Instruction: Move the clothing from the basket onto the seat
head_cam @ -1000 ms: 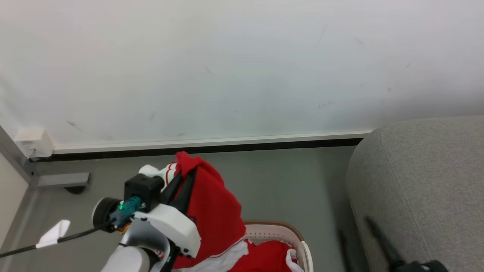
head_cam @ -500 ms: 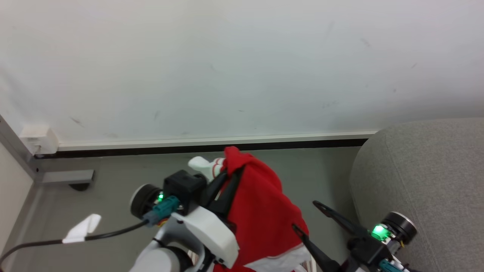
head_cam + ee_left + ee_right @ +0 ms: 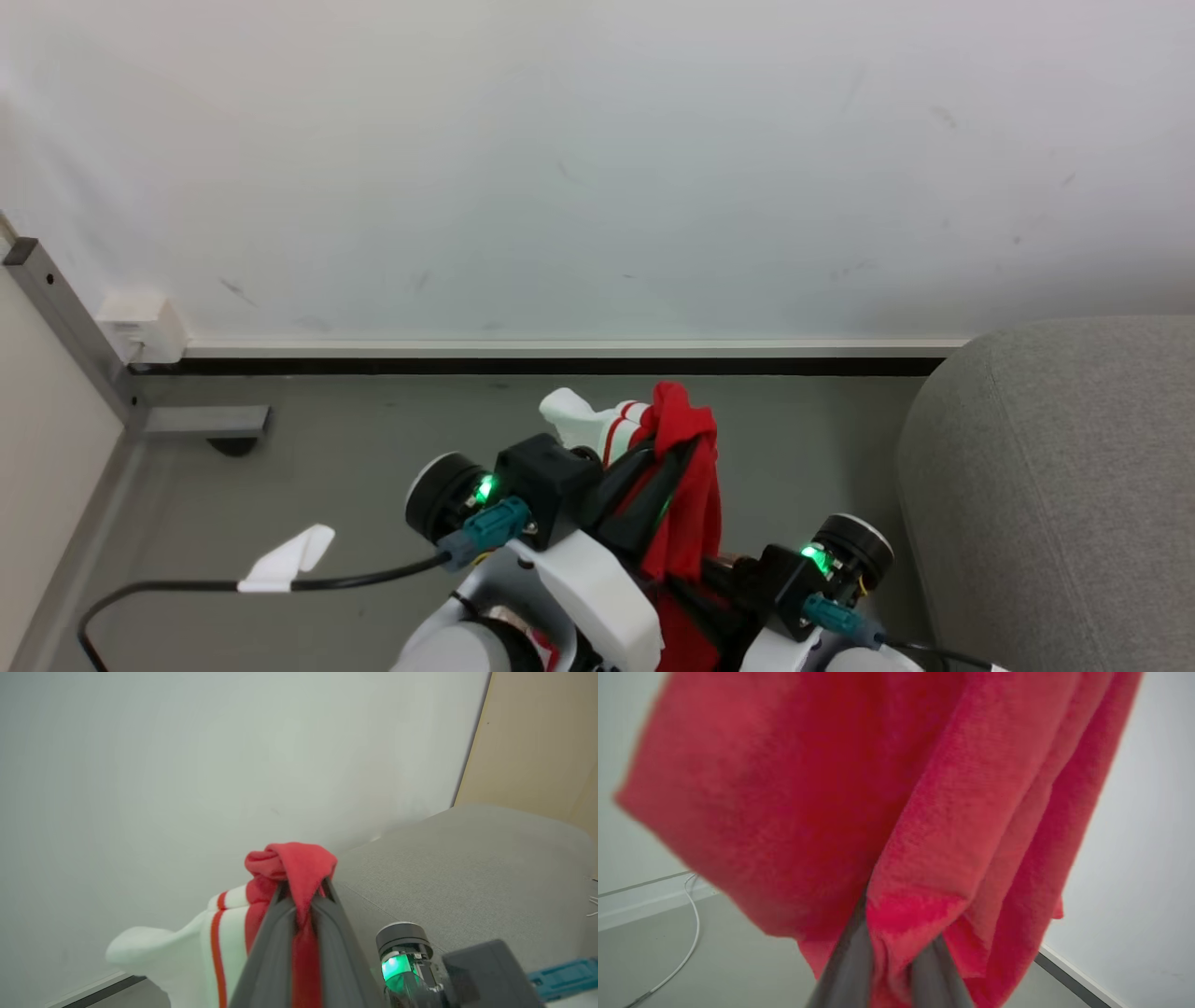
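The clothing point(image 3: 686, 485) is a bright red garment with a white, red-striped cuff point(image 3: 597, 425), hanging in the air above the grey floor. My left gripper point(image 3: 677, 450) is shut on its bunched top, which the left wrist view shows as a red knot point(image 3: 292, 863) squeezed between the two dark fingers. Lower down, my right gripper point(image 3: 892, 952) is closed on a fold of the hanging red fabric point(image 3: 840, 788), and its wrist point(image 3: 840, 555) glows green. The grey seat point(image 3: 1055, 485) stands to the right. The basket is mostly hidden.
A white wall with a dark baseboard point(image 3: 560, 364) runs behind. At the left stand a grey post point(image 3: 65, 313) and a white wall box point(image 3: 140, 327). A black cable with a white tag point(image 3: 285, 558) hangs above the floor, and a thin white cable point(image 3: 691, 933) lies on it.
The camera has shifted. My right gripper came in from the lower right with its fingers spread and closed on the hanging fabric. The left gripper carried the garment toward the seat.
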### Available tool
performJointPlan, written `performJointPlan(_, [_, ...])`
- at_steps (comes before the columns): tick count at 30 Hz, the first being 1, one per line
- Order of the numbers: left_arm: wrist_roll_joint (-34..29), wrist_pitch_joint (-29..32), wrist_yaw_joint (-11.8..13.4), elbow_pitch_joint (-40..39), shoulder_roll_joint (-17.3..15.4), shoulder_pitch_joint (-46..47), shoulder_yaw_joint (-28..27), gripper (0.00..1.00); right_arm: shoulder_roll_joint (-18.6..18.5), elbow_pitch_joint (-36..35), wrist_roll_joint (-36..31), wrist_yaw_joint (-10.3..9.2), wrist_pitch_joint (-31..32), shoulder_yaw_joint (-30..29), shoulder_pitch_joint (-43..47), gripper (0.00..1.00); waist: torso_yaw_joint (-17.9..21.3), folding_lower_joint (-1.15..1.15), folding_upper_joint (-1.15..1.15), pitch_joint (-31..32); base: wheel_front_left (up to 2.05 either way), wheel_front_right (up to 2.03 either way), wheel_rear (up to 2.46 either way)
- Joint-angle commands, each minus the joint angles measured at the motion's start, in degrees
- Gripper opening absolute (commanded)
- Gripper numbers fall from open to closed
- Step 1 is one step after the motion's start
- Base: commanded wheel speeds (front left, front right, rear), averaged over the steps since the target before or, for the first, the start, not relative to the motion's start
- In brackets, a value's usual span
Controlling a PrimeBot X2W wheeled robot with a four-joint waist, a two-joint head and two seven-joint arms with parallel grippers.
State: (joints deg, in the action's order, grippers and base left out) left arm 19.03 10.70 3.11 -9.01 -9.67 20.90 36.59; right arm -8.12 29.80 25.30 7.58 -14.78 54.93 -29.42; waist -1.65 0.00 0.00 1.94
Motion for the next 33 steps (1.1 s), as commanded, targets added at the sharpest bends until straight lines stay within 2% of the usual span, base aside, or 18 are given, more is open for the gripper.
performJointPlan(1, [0.0,0.1,0.3,0.4,-0.4,0.4,-0.3,0.00,-0.1,0.5,1.1,-0.16,-0.5,-0.1,-0.9,0.00,-0.3,0.00,0.00,-0.1,0.00,0.00,0.00])
performJointPlan(12, [0.4,-1.7,1.3,4.4,-2.9,-1.3,-2.2,0.00,-2.9,-3.3,2.8,-0.16,-0.5,-3.8,-0.4,0.00,0.0,0.00,0.00,-0.6,0.00,0.00,0.00])
performJointPlan(18, [0.8,-2.9,1.6,6.0,-2.9,-1.6,-2.6,0.00,-4.1,-5.0,2.0,-0.16,-0.5,-5.4,-0.5,0.00,1.1,0.00,0.00,-0.5,0.00,0.00,0.00])
performJointPlan(21, [0.7,-3.5,1.9,6.3,-3.0,-1.5,-2.7,0.15,-4.4,-5.7,1.8,-0.16,-0.5,-6.3,-0.3,0.00,1.6,0.00,0.00,-0.5,0.00,0.00,0.00])
performJointPlan(23, [0.3,-4.0,2.0,6.4,-2.9,-1.3,-2.7,0.54,-4.8,-6.1,1.9,-0.16,-0.5,-6.7,-0.1,0.00,1.9,0.00,0.00,-0.5,0.00,0.00,0.00])
performJointPlan(24, [0.2,-4.3,2.2,6.5,-2.8,-1.2,-2.8,0.97,-5.0,-6.3,1.8,-0.16,-0.5,-7.0,0.0,0.00,2.1,0.00,0.00,-0.5,0.00,0.00,0.00])
performJointPlan(26, [0.4,-4.4,2.4,6.6,-2.7,-1.3,-2.9,1.00,-5.2,-6.5,1.7,-0.16,-0.5,-7.3,0.1,0.00,2.2,0.00,0.00,-0.6,0.00,0.00,0.00])
performJointPlan(33, [0.0,-5.3,2.8,7.2,-2.9,-1.7,-2.5,1.00,-7.1,-7.6,1.2,-0.16,-0.5,-11.1,0.2,0.00,4.2,0.00,0.00,-0.8,0.00,0.00,0.00])
